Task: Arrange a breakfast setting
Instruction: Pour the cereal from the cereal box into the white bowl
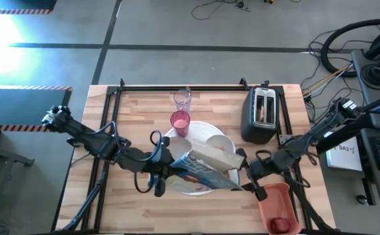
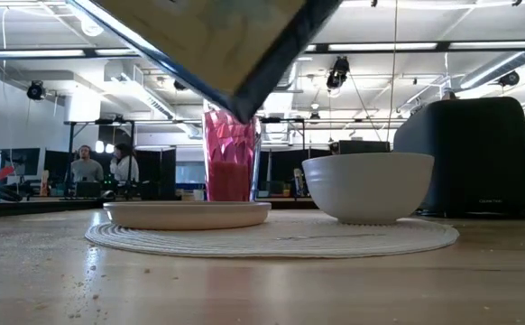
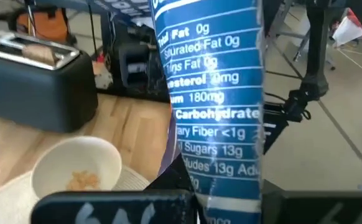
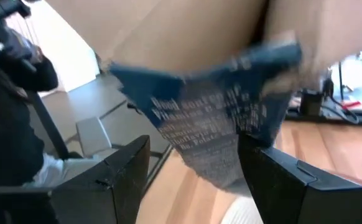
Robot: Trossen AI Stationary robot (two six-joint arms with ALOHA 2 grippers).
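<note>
the left hand pinches a tipped cereal box [image 1: 206,166] over the bowl [image 1: 219,143]; the right hand is part open at the box's other end. cereal could miss and spill on the counter [image 1: 138,111].

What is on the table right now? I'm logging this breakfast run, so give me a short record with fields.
cereal box: raised, tilted beside the bowl
left tool: shut on cereal box
right tool: at the cereal box's other end
bowl: some cereal inside
pink tumbler: next to the clear glass
toaster: toast in one slot
</note>
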